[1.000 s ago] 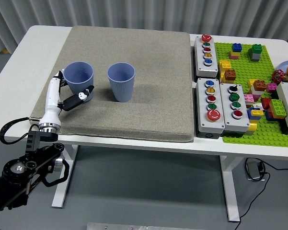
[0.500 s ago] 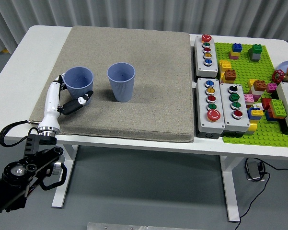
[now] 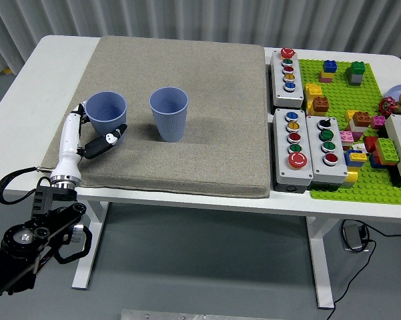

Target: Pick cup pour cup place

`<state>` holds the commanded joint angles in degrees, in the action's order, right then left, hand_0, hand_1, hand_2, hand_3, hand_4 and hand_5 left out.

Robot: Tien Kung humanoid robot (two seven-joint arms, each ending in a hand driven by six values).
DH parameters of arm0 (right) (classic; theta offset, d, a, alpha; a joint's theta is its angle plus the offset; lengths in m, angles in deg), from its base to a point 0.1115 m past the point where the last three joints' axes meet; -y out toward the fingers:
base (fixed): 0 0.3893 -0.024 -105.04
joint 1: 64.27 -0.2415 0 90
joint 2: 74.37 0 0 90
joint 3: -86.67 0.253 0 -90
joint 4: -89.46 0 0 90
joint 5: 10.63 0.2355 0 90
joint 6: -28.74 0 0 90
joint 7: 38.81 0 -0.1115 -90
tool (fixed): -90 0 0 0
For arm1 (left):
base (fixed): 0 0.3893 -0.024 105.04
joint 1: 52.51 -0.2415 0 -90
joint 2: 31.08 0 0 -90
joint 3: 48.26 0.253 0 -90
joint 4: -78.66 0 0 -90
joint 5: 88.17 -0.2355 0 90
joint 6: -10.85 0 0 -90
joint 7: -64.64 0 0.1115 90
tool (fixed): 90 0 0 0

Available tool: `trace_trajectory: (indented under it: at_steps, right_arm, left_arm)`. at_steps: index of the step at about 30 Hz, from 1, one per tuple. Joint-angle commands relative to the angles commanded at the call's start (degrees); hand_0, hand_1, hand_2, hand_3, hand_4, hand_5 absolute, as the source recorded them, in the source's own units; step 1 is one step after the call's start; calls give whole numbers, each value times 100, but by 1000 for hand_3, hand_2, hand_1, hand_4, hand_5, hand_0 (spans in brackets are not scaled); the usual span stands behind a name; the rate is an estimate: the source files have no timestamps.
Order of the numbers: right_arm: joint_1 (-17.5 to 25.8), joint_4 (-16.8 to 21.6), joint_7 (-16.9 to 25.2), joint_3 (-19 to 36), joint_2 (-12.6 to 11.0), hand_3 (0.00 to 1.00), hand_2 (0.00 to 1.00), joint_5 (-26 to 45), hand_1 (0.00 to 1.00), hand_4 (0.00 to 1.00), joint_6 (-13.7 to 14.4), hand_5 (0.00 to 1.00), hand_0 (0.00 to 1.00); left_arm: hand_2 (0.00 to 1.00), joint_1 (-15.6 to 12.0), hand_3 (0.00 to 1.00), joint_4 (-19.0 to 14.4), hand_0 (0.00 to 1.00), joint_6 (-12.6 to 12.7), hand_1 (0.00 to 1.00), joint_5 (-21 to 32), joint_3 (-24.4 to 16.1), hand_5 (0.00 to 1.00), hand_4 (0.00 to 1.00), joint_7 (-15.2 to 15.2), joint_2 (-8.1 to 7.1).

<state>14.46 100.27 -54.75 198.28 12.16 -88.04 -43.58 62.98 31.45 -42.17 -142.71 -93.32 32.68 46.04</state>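
White table (image 3: pixel 27 87): spans the frame; its far edge meets a corrugated grey wall, its right end is cut off by the picture's edge.

Grey-brown mat (image 3: pixel 187 87): covers the table's left and middle, both cups standing on it.

Green baseplate (image 3: pixel 360 180): right of the mat, running out of frame at the right; scattered coloured bricks (image 3: pixel 357 72) stand on it, too small to sort individually. A bowl-like item at the right edge is mostly cut off.

Button boxes: one long grey box (image 3: pixel 287 79) at the far side with five coloured buttons, two boxes (image 3: pixel 308 147) side by side nearer the front edge, a fourth box partly out of frame on the right.

Left arm: black links rise from the lower left corner, a black cable looped beside them; white forearm shell ends in the left hand (image 3: pixel 93 130) at the mat's near-left part.

Left cup (image 3: pixel 107 112): blue, upright, at the mat's left, mouth up, inside not readable. The left hand sits at its near-left side, thumb and dark-tipped fingers curving round its lower wall from either side; the cup hides the far fingers, so whether they press on the wall cannot be told. Base appears to rest on the mat.

Right cup (image 3: pixel 169 113): blue, upright, just right of the first, apart from it, untouched.

Right arm: out of view.
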Motion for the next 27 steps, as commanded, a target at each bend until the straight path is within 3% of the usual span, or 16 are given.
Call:
trace_trajectory:
  at_steps: [1, 27]
  right_arm:
    - [-4, 0, -1, 2, 0, 573, 559, -1, 598, 2, 0, 71, 671]
    - [-36, -3, 9, -14, -8, 573, 559, 35, 597, 2, 6, 68, 671]
  left_arm:
    - [804, 1, 747, 0, 674, 0, 713, -2, -4, 364, 908, 2, 1]
    - [840, 3, 775, -12, 695, 0, 734, -231, -32, 379, 923, 135, -5]
